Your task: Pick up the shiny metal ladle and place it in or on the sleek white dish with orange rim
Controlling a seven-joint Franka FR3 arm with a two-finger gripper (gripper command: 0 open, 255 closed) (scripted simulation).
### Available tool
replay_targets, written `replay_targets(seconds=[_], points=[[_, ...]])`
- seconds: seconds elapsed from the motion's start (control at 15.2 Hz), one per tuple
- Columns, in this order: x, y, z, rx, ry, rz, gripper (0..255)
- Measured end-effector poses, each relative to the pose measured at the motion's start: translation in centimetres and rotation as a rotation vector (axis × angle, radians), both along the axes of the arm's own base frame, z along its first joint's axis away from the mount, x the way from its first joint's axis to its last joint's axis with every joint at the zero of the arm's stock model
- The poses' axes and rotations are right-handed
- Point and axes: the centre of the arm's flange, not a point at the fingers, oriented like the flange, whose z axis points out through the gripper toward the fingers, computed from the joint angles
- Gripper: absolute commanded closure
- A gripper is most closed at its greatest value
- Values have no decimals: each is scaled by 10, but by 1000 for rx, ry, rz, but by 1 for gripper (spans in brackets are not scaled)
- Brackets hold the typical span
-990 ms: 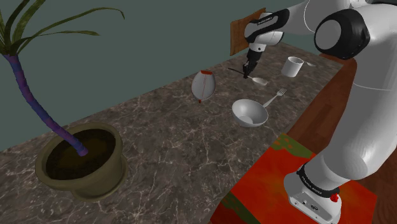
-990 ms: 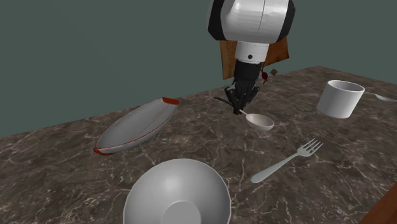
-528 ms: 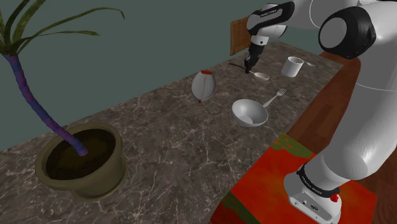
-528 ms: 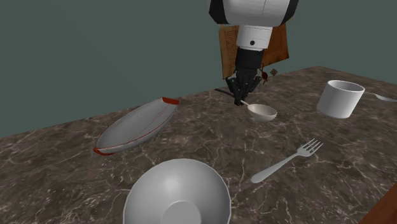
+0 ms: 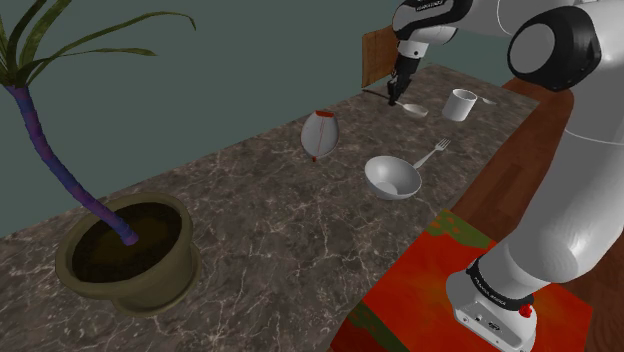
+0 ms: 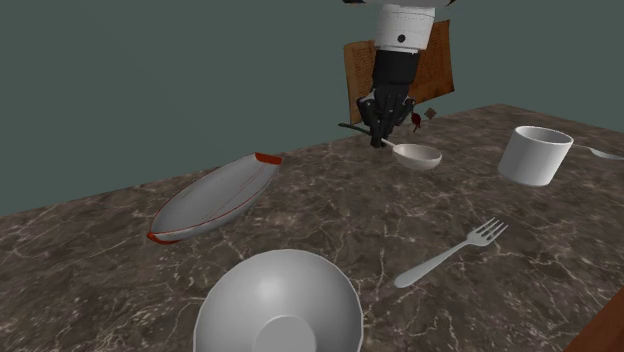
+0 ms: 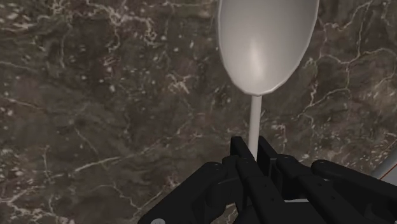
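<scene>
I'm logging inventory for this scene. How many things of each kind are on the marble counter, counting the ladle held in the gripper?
Ladle: 1
Orange-rimmed dish: 1
Bowl: 1
Fork: 1
Cup: 1
Potted plant: 1
Utensil beyond the cup, kind unclear: 1
Total: 7

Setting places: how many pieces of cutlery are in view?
3. A pale grey ladle held in the black gripper above the marble counter; a grey fork lying beside the grey bowl; a grey utensil handle past the white cup. Others may be hidden.
</scene>
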Motion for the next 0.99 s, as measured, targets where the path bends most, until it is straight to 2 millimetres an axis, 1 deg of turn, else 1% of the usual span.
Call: replay_targets(seconds=[0.4, 0.46, 0.79, 0.86, 0.92, 0.99], points=[[-1, 1, 32, 0, 0, 0, 255], [0, 5, 35, 0, 0, 0, 255], [13, 63, 41, 0, 0, 1, 255], [20, 76, 41, 0, 0, 1, 255], [20, 90, 44, 0, 1, 2, 255], [24, 103, 46, 0, 0, 2, 255]])
